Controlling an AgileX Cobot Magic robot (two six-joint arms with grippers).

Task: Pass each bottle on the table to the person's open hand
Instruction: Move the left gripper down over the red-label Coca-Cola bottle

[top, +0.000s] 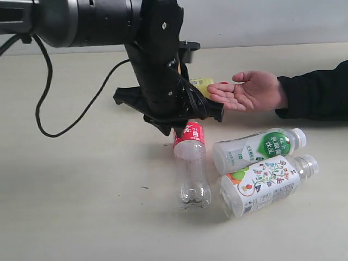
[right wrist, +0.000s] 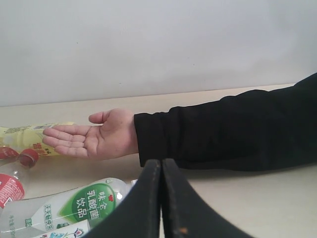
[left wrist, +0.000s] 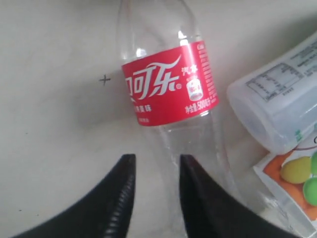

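A wide tabletop (top: 65,217), pale beige and matte, is spread across most of the exterior view. Its far edge is met by a plain, light grey-white wall (top: 261,22), which is also seen as a broad, even backdrop in the right wrist view. A small dark cross-shaped mark (left wrist: 104,79) is shown on the surface in the left wrist view. The scene is lit softly and evenly, and only faint, blurred shadows are cast on the beige surface.

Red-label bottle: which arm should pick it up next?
Left. The left gripper, open, hangs right over the red-label bottle; the right gripper is shut, facing the black sleeve.
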